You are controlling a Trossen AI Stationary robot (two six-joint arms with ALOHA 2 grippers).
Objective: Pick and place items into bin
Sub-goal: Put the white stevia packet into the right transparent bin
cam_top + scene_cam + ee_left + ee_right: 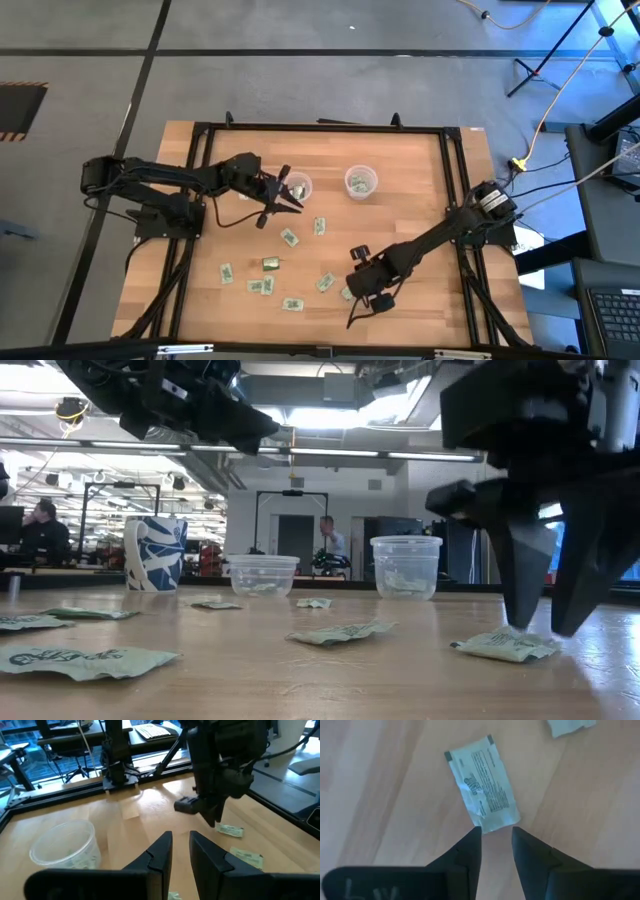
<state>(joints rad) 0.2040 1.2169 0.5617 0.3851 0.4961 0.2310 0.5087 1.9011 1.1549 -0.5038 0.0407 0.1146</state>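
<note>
Several small pale-green-and-white packets (289, 237) and an olive-gold one (270, 263) lie flat on the wooden table (420, 170). Two clear cups (297, 187) (361, 182) stand at the far middle, with packets inside. My right gripper (496, 832) points steeply down, open, low over one packet (480, 785) near the table's front. Its fingertips (522, 622) stand just above the table on either side of that packet's near end (492, 822). My left gripper (181, 842) hovers open beside the left cup (65, 845), with nothing between its fingers. My right gripper has its open fingertips at the near end of the packet (505, 645), which lies flat on the table. I cannot tell whether they touch it.
More packets lie scattered across the near half of the table (227, 272) (326, 282) (292, 303). A black frame (455, 180) runs around the tabletop. A blue-and-white mug (155, 553) shows at the far left in the low view. People sit and stand in the room behind.
</note>
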